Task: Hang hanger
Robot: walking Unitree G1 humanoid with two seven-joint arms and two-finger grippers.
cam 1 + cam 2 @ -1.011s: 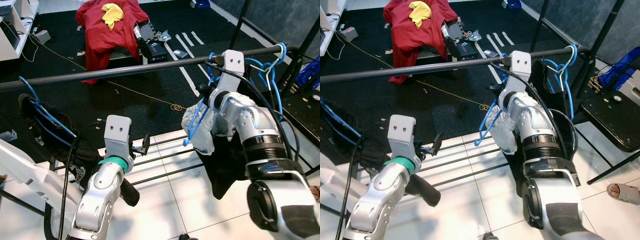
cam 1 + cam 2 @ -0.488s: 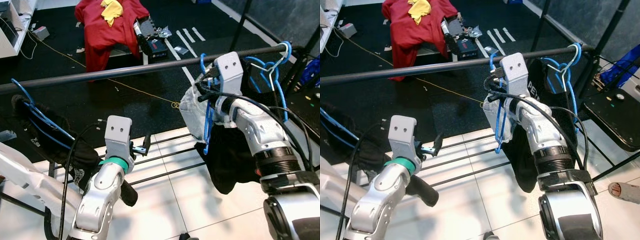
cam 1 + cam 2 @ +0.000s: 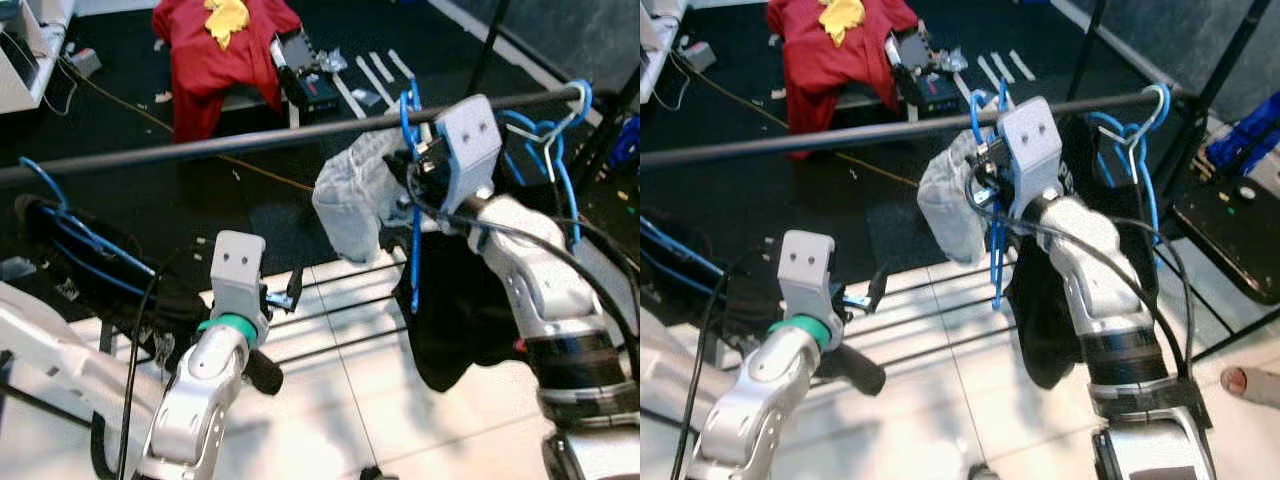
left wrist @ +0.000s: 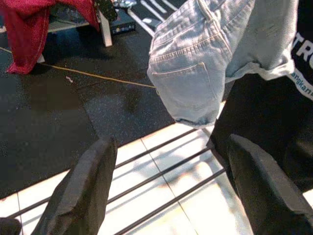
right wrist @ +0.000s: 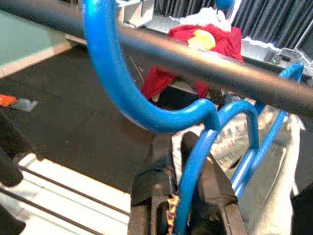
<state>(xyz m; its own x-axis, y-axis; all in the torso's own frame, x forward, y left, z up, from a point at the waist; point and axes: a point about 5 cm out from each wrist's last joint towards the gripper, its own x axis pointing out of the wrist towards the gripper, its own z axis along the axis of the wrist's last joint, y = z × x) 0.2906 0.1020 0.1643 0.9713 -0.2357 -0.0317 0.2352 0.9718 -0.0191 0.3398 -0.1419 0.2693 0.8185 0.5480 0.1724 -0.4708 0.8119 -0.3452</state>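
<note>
The right gripper [image 5: 178, 196] pinches the blue hanger [image 3: 412, 215], its hook raised just above the rail [image 3: 250, 143].

Floor in 2 zones: glossy white tiles [image 3: 360, 400] near the camera, black speckled carpet [image 3: 120, 180] beyond. A long dark clothes rail [image 3: 200, 148] crosses the scene, thin black lower bars [image 3: 340, 345] over the tiles. Far side of the carpet: red cloth [image 3: 215, 55] draped over some furniture with a yellow item [image 3: 228, 14] on top, a thin yellow cord [image 3: 870, 165] along the carpet, white strips [image 3: 372, 72] near the back. White shelf unit [image 3: 25, 70] at the far left edge. Black stand [image 3: 1230, 235] at right.
</note>
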